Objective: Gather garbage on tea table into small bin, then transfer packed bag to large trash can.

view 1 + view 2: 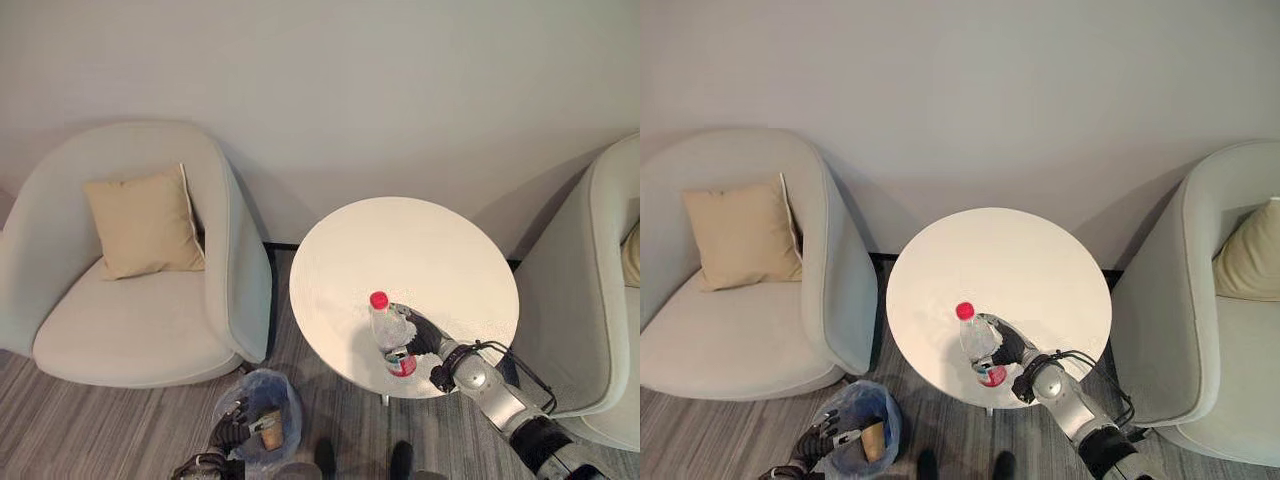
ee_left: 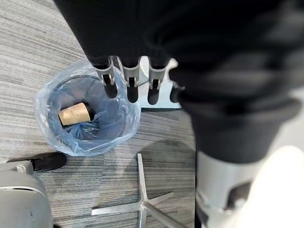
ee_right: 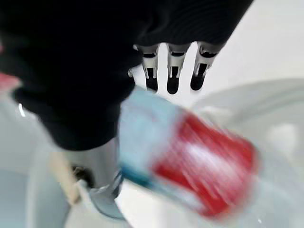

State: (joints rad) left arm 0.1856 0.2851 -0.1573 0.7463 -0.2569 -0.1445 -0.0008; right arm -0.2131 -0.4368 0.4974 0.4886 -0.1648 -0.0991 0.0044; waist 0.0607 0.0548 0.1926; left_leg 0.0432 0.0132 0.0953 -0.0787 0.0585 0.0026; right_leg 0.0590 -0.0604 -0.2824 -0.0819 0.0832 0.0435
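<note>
From the head views, one round, smooth white tea table is standing between two pale upholstered armchairs, each holding one soft tan cushion. One clear plastic bottle with a red cap and a red label is standing near the table's front edge, and the right hand is closing its fingers round the bottle's side. Down on the grey striped carpet, one small bin lined with a crinkled blue plastic bag is sitting beside the table's foot, with the left hand hovering at its rim.

In the left wrist view, the left hand's fingers are hanging straight and holding nothing above the bin, where one brown paper cup is lying on its side.

In the right wrist view, the bottle's red label is sitting below the fingers.
</note>
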